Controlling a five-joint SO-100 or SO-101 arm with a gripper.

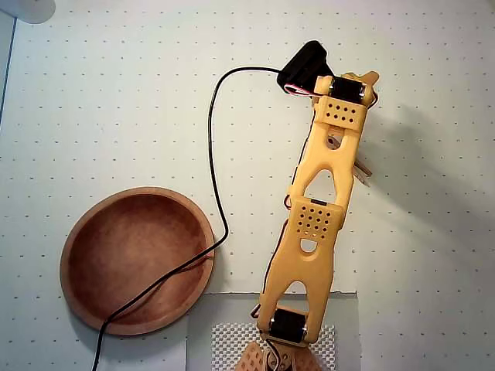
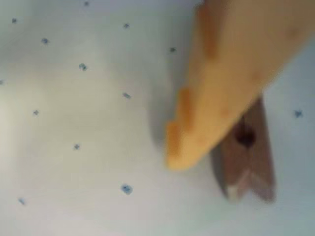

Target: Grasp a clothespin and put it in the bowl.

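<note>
The arm is stretched out over the desk [image 1: 116, 100], reaching well away from the bowl [image 1: 135, 259], which sits to the left of the arm in the overhead view with a black cable [image 1: 213, 154] draped across its right rim. That reach makes sense as an approach for the pick: the clothespin [image 2: 248, 162] lies on the desk under the arm's far end, well apart from the bowl, up and to the right of it in the overhead view. There only a small tan tip of it [image 1: 362, 171] peeks out beside the arm's right edge.

In the wrist view one orange finger of the gripper [image 2: 206, 123] comes down from the upper right, its toothed edge facing left and its tip low beside the clothespin, partly covering the pin's upper end. The other finger is out of sight, but the gripper is spread wide, not yet pinching the pin; touching or just short of it is unclear through the blur.

The clothespin lies flat. In the wrist view its long axis runs nearly top to bottom, tilted slightly, with its split end toward the bottom of the frame and a dark spot, probably the spring, about mid-length.

The bowl is empty, so the drop is not yet done.
</note>
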